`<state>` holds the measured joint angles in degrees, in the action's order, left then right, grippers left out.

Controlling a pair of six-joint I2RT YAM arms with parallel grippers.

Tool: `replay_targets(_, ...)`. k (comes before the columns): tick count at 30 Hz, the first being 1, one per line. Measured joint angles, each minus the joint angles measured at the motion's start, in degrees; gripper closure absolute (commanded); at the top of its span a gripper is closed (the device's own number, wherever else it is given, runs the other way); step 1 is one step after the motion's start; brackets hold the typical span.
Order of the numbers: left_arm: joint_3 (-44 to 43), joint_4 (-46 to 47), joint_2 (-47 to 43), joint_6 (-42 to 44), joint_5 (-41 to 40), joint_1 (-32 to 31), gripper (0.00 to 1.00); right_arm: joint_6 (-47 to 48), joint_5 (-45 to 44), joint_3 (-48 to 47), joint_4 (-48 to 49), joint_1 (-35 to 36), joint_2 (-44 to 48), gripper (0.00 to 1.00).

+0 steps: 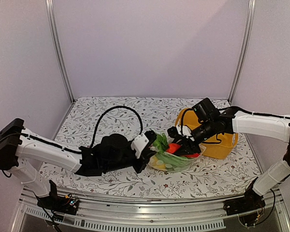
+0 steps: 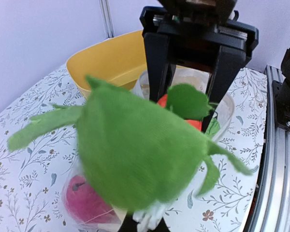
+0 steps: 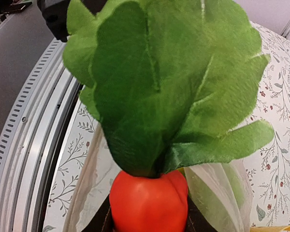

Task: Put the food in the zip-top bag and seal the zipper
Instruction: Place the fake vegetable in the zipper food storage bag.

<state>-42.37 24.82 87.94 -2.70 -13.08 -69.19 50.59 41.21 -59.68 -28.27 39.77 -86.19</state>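
The clear zip-top bag [image 1: 178,164] lies at the table's middle with a yellow ball [image 1: 159,163] and green food inside. My right gripper [image 1: 180,144] is shut on the orange-red carrot [image 1: 173,148] and holds it over the bag's mouth. In the right wrist view the carrot [image 3: 147,200] sits between my dark fingers [image 3: 102,221], its green leaves [image 3: 164,82] fill the frame, and bag plastic [image 3: 217,193] surrounds it. My left gripper [image 1: 149,155] pinches the bag's left rim [image 2: 150,212]. The leaves [image 2: 135,150] hide the middle of the left wrist view. A red ball [image 2: 82,200] lies in the bag.
The rigid yellow tub [image 1: 220,142] stands just right of the bag, behind my right gripper; it also shows in the left wrist view [image 2: 111,63]. A black cable [image 1: 117,110] arcs over the left arm. The metal rail [image 1: 150,212] runs along the near edge.
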Motion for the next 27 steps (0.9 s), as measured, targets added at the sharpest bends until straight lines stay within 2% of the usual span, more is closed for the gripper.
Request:
replay_targets(8, -2.10, -2.69, -2.08, 1.31, 1.09, -0.07, 1.00, 1.09, -5.20, -3.30, -3.43, -0.17, -0.92, 0.89)
replay_targets(17, -5.01, -5.97, -1.33, 1.81, 0.13, -0.17, 1.00, 0.90, -6.86, -4.70, -4.94, 2.43, -4.04, 0.87)
replay_targets(27, -4.28, -6.84, -1.40, -0.66, -3.50, -0.17, 0.99, 0.33, -8.44, -1.73, -6.40, 2.93, 2.80, 0.87)
